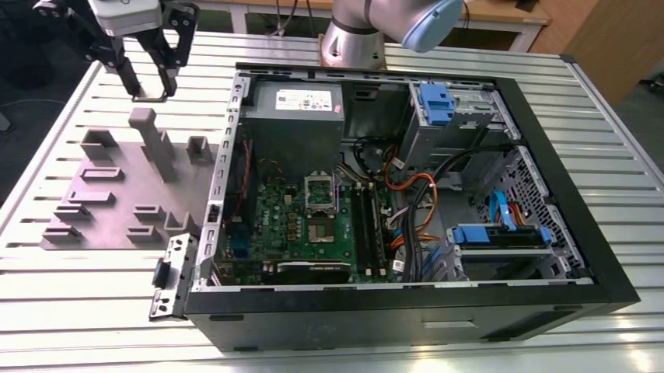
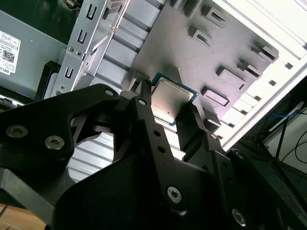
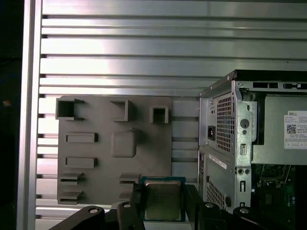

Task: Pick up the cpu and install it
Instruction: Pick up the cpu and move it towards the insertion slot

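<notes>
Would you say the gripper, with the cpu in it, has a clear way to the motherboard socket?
Probably yes: the gripper holds the cpu, the case lies open, and nothing covers the socket; cables run beside it.

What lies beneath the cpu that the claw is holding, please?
Below the cpu, gripped in the claw, lies the grey fixture plate on the slatted table; the spot directly underneath is covered.

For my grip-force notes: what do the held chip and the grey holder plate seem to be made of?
The cpu: apparently a metal lid, pale silver with soft reflections, on a green-edged board. The holder plate: probably plastic, matte grey, evenly dull, with moulded blocks.
</notes>
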{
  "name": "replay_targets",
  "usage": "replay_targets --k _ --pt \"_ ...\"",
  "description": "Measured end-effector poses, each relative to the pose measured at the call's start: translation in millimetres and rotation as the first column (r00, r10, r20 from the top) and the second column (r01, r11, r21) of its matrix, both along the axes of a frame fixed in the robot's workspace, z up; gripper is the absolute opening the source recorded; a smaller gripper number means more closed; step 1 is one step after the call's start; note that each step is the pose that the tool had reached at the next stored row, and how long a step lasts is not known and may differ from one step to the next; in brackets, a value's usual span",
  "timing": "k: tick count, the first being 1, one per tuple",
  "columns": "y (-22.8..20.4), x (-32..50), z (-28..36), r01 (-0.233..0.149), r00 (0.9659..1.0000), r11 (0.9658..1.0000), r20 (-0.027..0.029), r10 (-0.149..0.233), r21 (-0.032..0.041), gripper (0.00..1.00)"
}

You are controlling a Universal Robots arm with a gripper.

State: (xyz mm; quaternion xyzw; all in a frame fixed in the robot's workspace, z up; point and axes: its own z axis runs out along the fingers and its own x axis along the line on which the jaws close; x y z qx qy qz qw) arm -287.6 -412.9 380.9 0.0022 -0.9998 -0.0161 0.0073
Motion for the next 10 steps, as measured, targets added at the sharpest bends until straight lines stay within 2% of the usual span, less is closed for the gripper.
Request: replay_targets --k 10 --pt "0.0 7.8 0.0 0.000 1.0000 1.0000 0.0000 0.000 0.0000 0.45"
